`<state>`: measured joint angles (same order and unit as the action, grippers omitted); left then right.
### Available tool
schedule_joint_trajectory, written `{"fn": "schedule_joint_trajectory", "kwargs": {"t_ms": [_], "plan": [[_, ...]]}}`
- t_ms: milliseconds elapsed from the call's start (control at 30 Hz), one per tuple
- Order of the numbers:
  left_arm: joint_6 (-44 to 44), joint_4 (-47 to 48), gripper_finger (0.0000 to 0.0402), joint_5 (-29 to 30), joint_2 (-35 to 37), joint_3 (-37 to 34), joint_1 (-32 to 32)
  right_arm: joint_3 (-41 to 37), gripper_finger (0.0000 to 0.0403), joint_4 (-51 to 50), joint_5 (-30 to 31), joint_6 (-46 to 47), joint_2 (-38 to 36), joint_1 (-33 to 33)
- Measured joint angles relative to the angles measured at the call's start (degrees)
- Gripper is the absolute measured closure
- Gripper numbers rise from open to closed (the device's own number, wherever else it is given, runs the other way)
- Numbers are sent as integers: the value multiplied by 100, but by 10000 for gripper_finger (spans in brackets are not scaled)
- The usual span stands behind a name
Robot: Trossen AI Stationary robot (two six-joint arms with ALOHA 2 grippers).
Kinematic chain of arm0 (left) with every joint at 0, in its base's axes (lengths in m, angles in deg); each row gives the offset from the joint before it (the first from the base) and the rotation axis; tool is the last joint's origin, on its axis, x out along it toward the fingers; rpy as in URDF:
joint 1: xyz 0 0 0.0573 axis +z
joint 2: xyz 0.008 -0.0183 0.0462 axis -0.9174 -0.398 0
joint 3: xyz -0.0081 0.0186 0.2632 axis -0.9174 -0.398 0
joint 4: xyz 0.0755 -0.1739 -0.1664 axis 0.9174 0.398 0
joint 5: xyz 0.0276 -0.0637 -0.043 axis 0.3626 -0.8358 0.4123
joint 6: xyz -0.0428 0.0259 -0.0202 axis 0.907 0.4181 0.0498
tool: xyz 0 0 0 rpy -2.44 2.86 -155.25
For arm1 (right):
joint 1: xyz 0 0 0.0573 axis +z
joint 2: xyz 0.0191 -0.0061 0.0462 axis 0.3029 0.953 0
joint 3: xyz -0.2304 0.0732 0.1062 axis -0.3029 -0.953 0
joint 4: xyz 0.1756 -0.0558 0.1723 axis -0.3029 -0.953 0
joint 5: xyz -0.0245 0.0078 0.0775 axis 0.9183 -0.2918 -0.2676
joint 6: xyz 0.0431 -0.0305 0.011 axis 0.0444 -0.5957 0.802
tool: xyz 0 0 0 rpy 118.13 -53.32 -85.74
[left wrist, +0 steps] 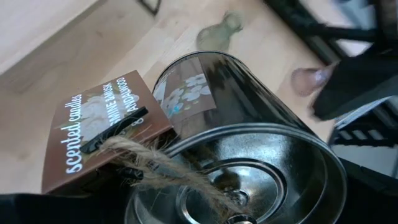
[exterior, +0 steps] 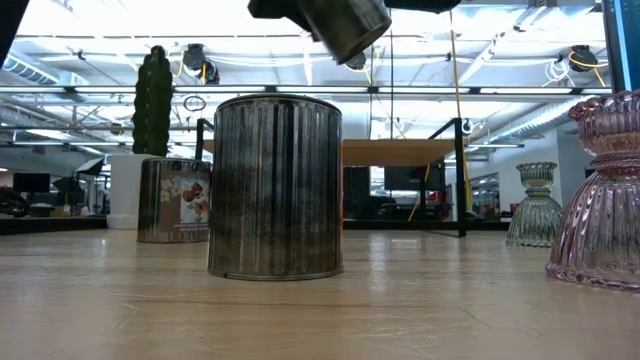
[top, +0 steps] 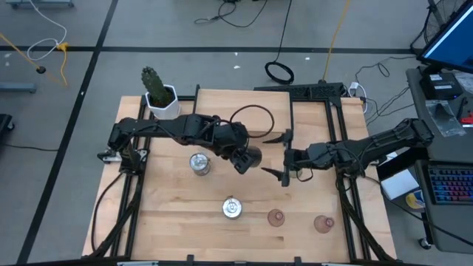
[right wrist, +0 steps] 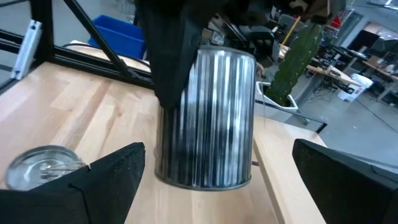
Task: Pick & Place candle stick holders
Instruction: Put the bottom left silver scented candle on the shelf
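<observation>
My left gripper [top: 246, 157] is over the middle of the table, shut on a round silvery candle stick holder [right wrist: 214, 118] with a brown label and a twine bow [left wrist: 155, 165]. My right gripper [top: 284, 158] stands open just to its right, with nothing between its fingers. Two more silvery holders rest on their bases on the table [top: 199, 163] [top: 232, 208]. Near the front edge stand two pink glass holders [top: 276, 217] [top: 323, 223]. A pale green glass one [exterior: 537, 205] shows in the low view. My left gripper comes at the holder slanting down from the table's left. One dark finger [right wrist: 165, 68] lies along its ribbed side wall [right wrist: 189, 99]; the holder hides the other finger. The holder is tilted and lifted clear of the table.
A cactus in a white pot [top: 160, 96] stands at the far left corner. Black frame rails [top: 341, 133] run along the table's sides, and a black cable loop [top: 251, 118] lies behind the grippers. There is bare wood between the standing holders.
</observation>
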<state>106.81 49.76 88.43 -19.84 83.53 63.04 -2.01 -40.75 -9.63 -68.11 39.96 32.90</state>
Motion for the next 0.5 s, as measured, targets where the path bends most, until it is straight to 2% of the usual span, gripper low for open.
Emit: {"fn": "schedule_joint_trajectory", "kwargs": {"t_ms": [267,500], "plan": [[-46,-118,38,0,0,0,9,0,3,-13,145,-71,0,0],[-139,-683,38,70,0,0,11,-1,3,128,149,-240,-1,1]]}}
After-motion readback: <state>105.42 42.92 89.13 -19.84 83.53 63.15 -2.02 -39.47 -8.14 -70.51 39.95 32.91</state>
